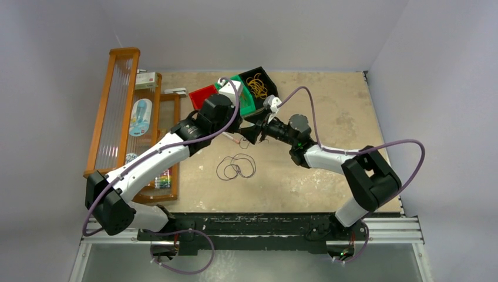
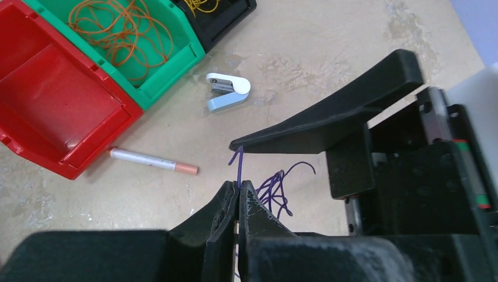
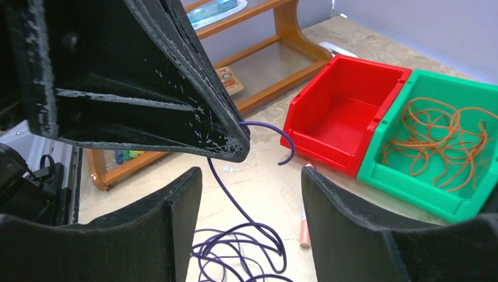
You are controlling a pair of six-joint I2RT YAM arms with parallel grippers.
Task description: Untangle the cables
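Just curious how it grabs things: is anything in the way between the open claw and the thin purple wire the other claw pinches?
Nothing visible does. The shut left claw holds the purple wire up, and it hangs in the gap of the open right claw.

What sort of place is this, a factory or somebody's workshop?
Most likely a robotics lab test bench: a left arm and right arm bolted to a table, plain grey walls boxing it in, and plastic bins of thin cables for practice.
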